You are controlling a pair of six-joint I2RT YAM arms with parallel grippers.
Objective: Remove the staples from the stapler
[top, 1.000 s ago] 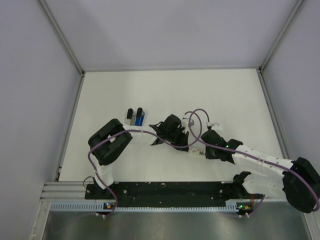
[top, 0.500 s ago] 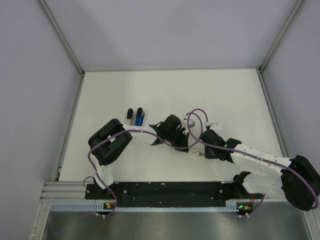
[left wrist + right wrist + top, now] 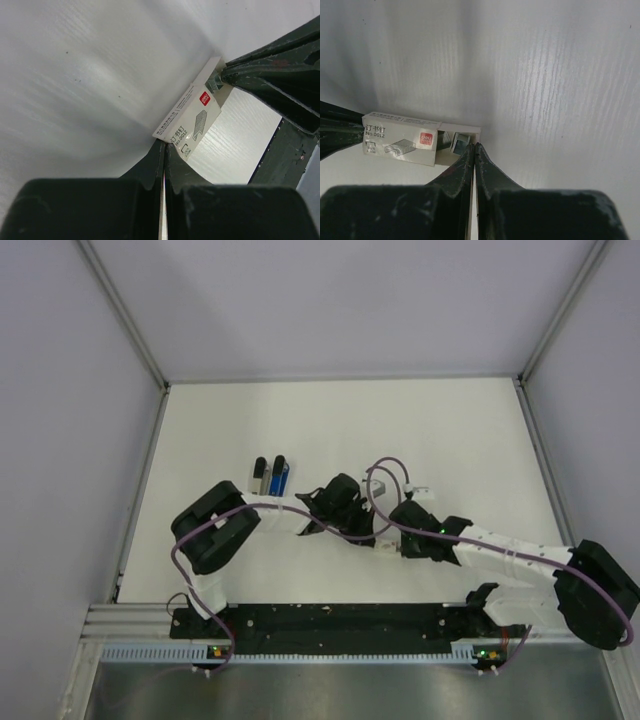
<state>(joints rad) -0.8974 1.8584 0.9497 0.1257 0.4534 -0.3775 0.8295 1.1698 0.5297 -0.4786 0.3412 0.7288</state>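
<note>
Both claws look pressed closed. Our left claw (image 3: 163, 146) butts the closed end of the staple box (image 3: 187, 122) at mid-desk. Our right claw (image 3: 473, 146) noses the box's open drawer, where the staples (image 3: 456, 142) lie grey inside. We cannot tell whether it pinches them. A careless push could slide the box across the desk (image 3: 450, 430) or scatter the strip.
</note>
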